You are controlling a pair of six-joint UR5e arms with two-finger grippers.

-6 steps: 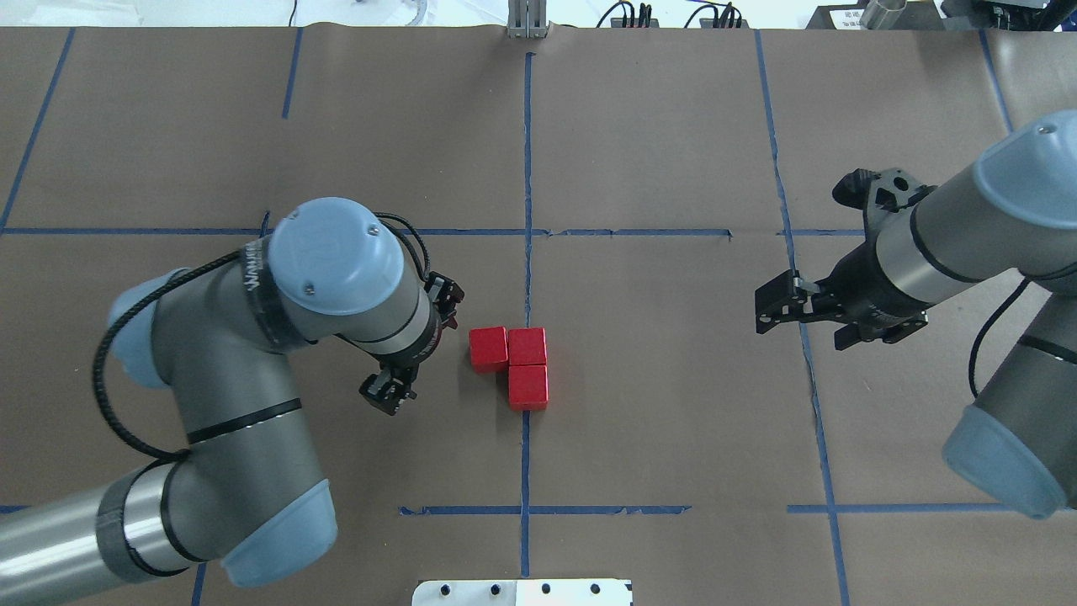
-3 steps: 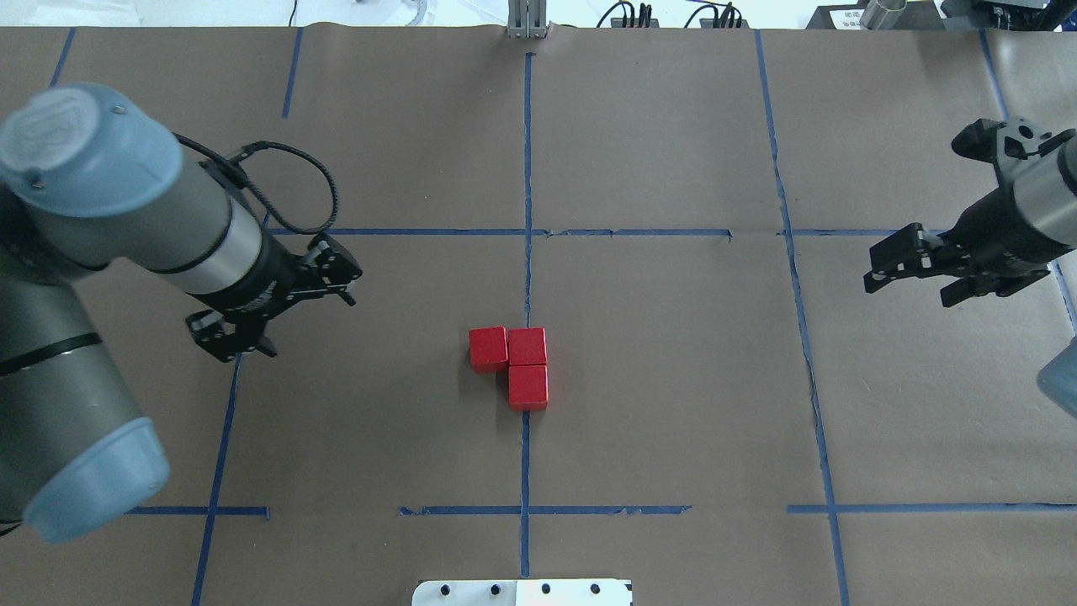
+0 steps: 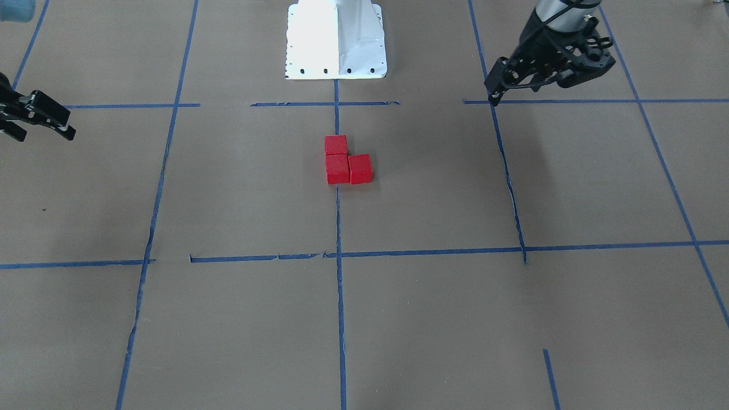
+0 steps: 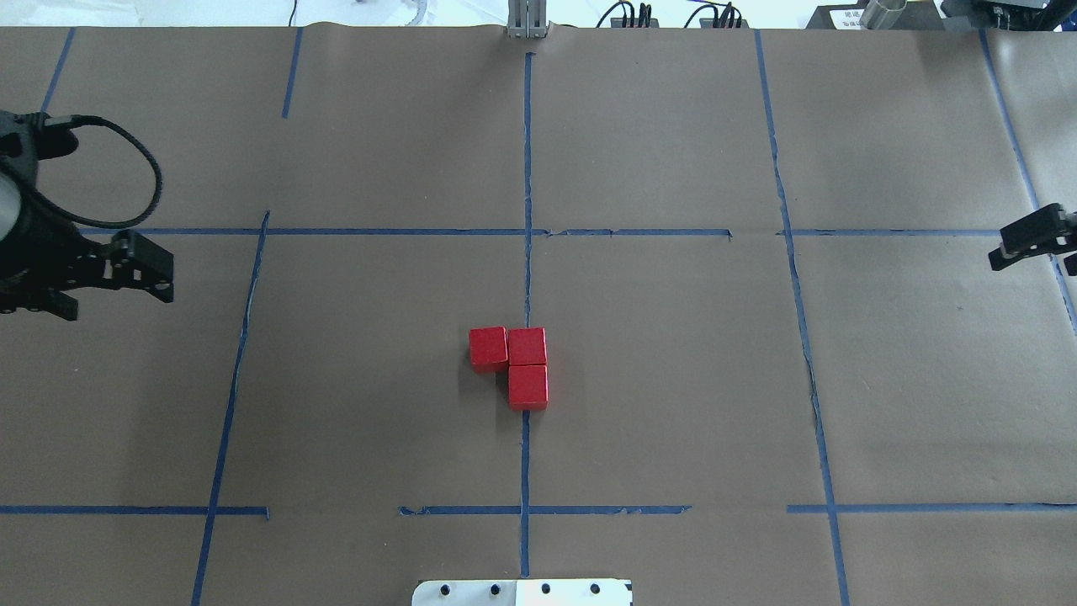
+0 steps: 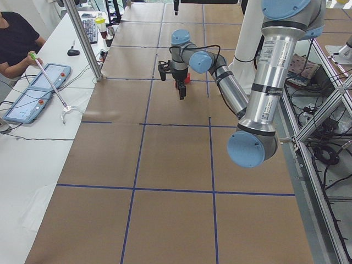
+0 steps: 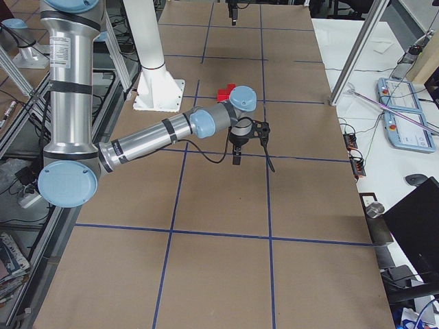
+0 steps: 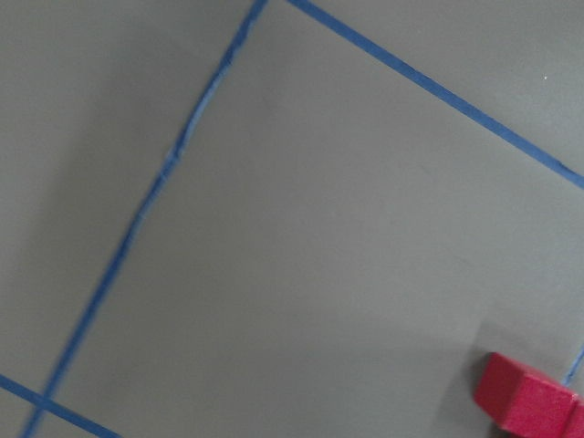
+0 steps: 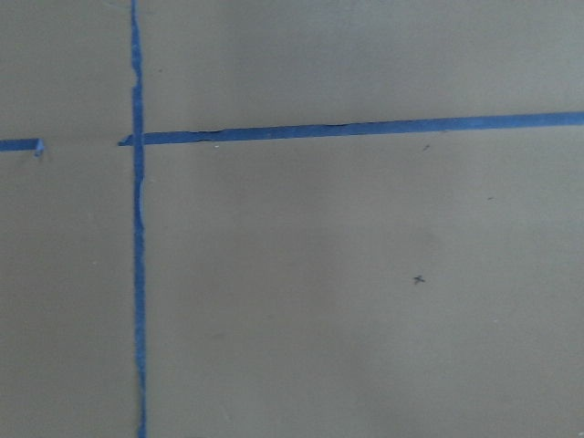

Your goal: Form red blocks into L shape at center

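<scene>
Three red blocks (image 4: 518,364) lie touching in an L shape on the brown paper, on the center blue tape line (image 4: 527,210). They also show in the front view (image 3: 345,162), and one shows at the lower right of the left wrist view (image 7: 525,399). My left gripper (image 4: 114,299) is open and empty at the far left edge, well away from the blocks; in the front view (image 3: 529,91) it is at the upper right. My right gripper (image 3: 44,135) is open and empty, and in the overhead view (image 4: 1039,252) it is at the far right edge.
The white robot base plate (image 4: 522,592) sits at the near table edge behind the blocks. An operator (image 5: 16,38) with tablets sits at a side table. Blue tape lines divide the brown paper into grid squares.
Both arms have pulled back outward, the left to the left edge and the right to the right edge. The three blocks have not moved.
</scene>
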